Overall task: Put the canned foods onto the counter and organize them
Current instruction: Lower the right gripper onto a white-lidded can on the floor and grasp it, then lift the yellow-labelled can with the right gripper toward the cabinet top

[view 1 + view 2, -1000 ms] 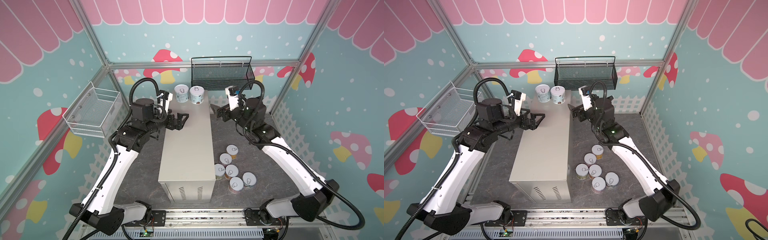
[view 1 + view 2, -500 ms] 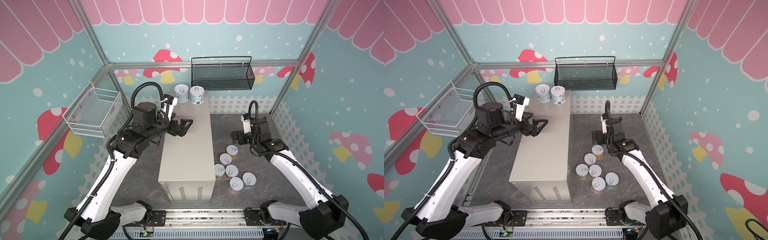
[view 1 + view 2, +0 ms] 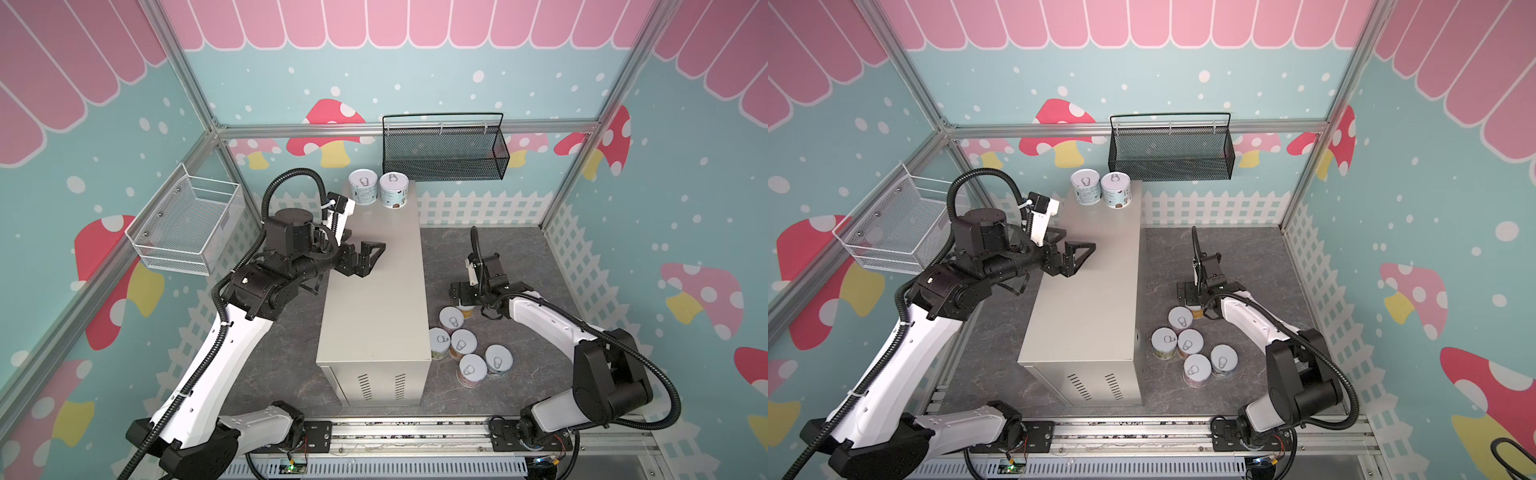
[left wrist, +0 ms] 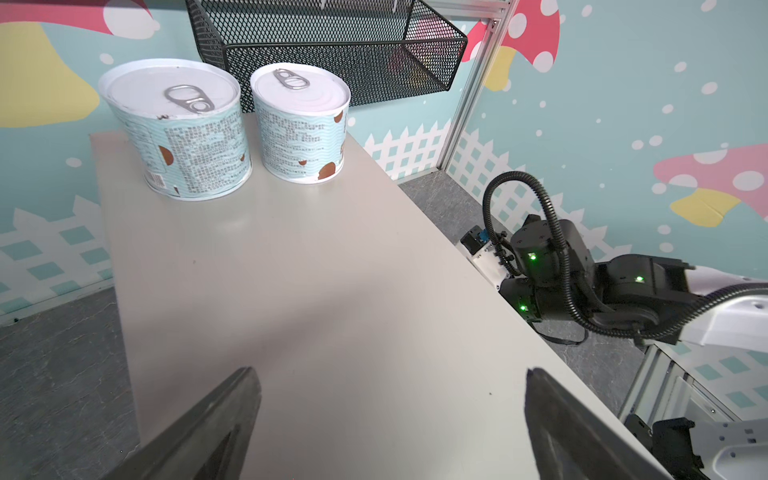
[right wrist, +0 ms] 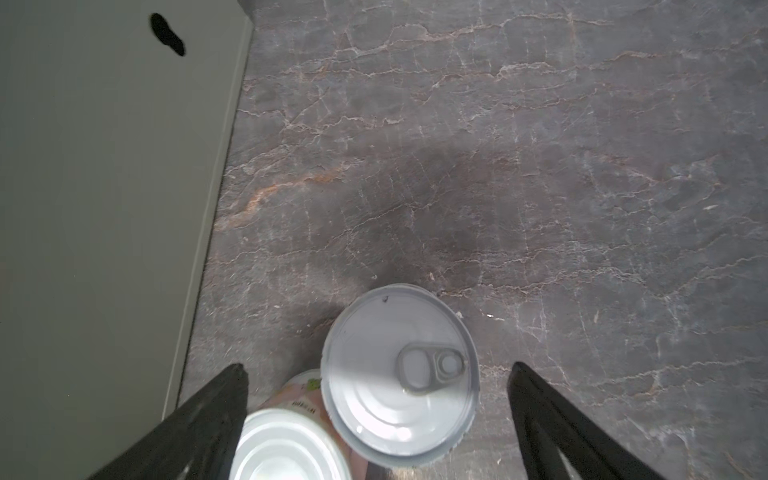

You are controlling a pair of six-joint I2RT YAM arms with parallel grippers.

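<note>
Change, right arm: a second ago the right gripper (image 5: 377,366) was up beside the far end of the tall, long beige-grey metal counter (image 3: 374,299). It has since come down low over the dark marbled floor (image 3: 528,249), above the rearmost can of the group standing there.
Change, left arm: the left gripper (image 4: 390,370) has edged a little further in over the counter's flat top.
Change, cans: none has moved.
Right jaws: apart, one finger on each side of a short round can with a white pull-tab lid (image 5: 399,374). A gap shows on both sides and nothing is clamped.
Left jaws: apart, with only bare counter top between them.
Cans on counter: two pale blue-labelled cans (image 3: 363,188) (image 3: 393,190) stand side by side at the far end, below the black mesh basket (image 3: 442,153).
Cans on floor: six floor cans (image 3: 1190,344) are clustered just right of the counter, towards its vented end. Five lids are clear in both top views; the sixth is mostly hidden under the right gripper.
Can axis: every can is upright, lid up.
Counter axis: it runs lengthwise from the back wall towards the arm bases, with the vent-slot end facing the bases.
</note>
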